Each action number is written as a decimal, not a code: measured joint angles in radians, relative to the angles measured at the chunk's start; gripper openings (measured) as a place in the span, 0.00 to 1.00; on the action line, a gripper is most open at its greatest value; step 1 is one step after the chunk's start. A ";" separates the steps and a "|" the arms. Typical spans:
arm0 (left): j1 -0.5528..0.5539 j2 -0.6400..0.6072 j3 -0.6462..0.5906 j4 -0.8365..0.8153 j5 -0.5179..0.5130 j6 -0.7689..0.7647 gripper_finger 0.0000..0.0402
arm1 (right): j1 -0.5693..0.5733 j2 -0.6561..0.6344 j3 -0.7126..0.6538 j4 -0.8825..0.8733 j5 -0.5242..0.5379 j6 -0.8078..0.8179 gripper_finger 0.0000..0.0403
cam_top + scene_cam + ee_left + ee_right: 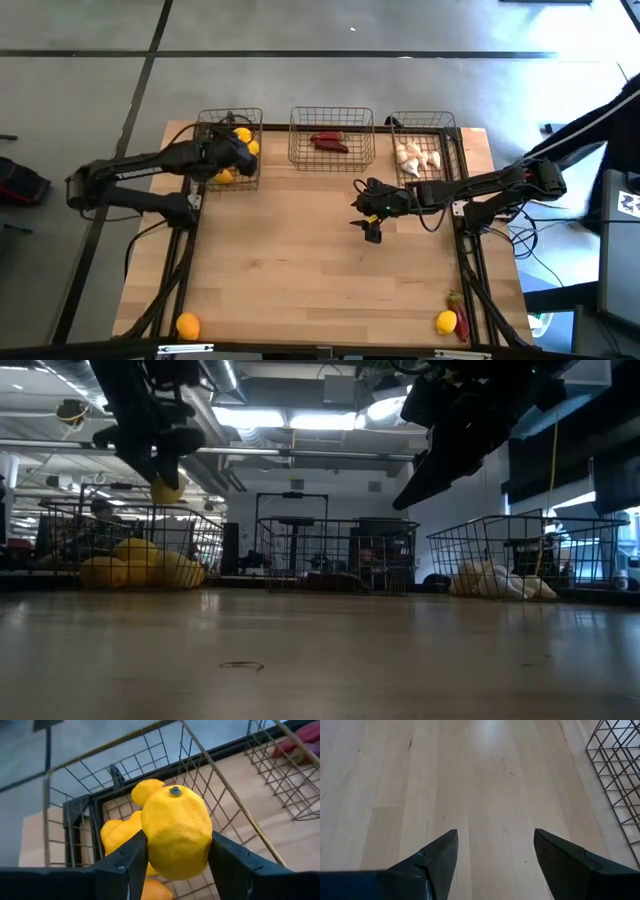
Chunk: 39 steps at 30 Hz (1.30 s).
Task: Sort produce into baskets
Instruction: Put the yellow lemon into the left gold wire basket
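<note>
My left gripper hangs over the left wire basket, shut on a yellow lemon; other lemons lie in that basket below it. The middle basket holds dark red chili peppers, and the right basket holds whitish garlic bulbs. My right gripper stands open above the bare tabletop near the middle, nothing between its fingers. Loose on the table's near edge lie a lemon at the left and a lemon with a chili pepper at the right. My left gripper pinches the lemon between its two fingers, one on each side of its body, the stem end pointing away from the wrist. The fingers slant down from the table's left side. The lemon hangs clear above the lemons in the basket.
The three baskets stand in a row along the table's far edge. Open wooden tabletop stretches between the baskets and the loose produce at the near edge. Arm cables and frame rails run along both table sides.
</note>
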 joint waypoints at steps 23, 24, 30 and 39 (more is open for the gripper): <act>0.358 0.207 -0.126 0.411 0.169 0.234 0.53 | 0.000 0.000 0.000 0.001 0.000 0.001 0.64; 0.364 0.208 -0.126 0.410 0.169 0.239 0.54 | 0.000 0.000 0.000 0.000 0.000 0.001 0.64; 0.377 0.208 -0.126 0.409 0.179 0.260 0.63 | 0.000 0.000 0.000 0.000 0.000 0.004 0.64; 0.342 0.172 -0.099 0.402 0.224 0.272 0.69 | 0.000 0.000 0.000 0.001 0.000 0.004 0.64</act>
